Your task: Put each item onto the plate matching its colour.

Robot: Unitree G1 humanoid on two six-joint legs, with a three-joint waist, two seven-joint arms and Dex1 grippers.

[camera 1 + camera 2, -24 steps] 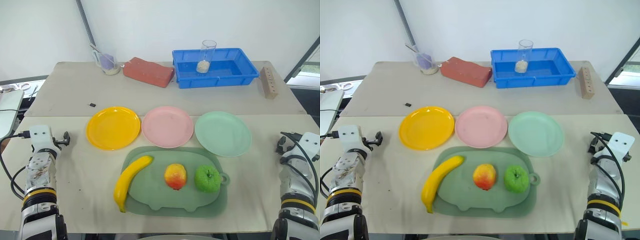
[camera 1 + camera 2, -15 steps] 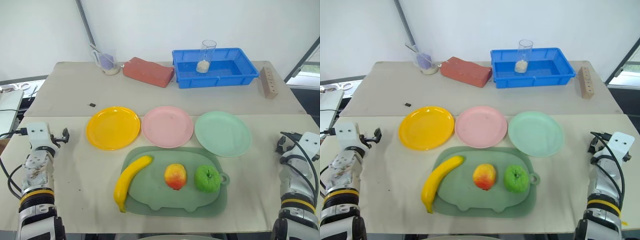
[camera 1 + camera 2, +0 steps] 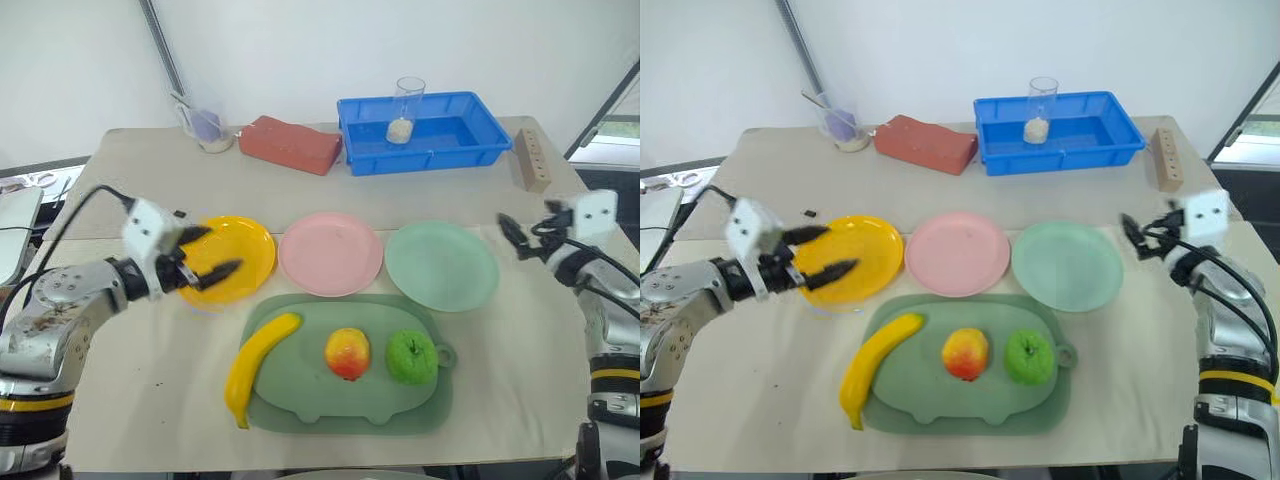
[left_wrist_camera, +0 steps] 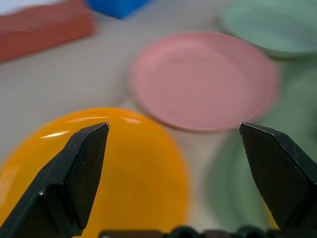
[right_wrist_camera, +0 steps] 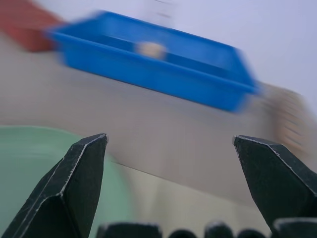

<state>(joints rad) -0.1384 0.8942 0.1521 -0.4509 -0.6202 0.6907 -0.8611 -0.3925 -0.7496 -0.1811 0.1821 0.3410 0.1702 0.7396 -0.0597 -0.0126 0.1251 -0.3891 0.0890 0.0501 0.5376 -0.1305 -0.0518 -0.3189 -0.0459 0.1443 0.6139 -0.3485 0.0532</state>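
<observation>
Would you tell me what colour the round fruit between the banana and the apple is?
The round fruit is red and yellow, clearest in the left eye view.

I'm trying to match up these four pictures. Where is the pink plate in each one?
Left eye view: pink plate mid-table, between the yellow and green plates.
Right eye view: same spot.
Left wrist view: upper middle, beyond the open left gripper.
Right wrist view: not in it.
Shared landmark: green plate.
</observation>
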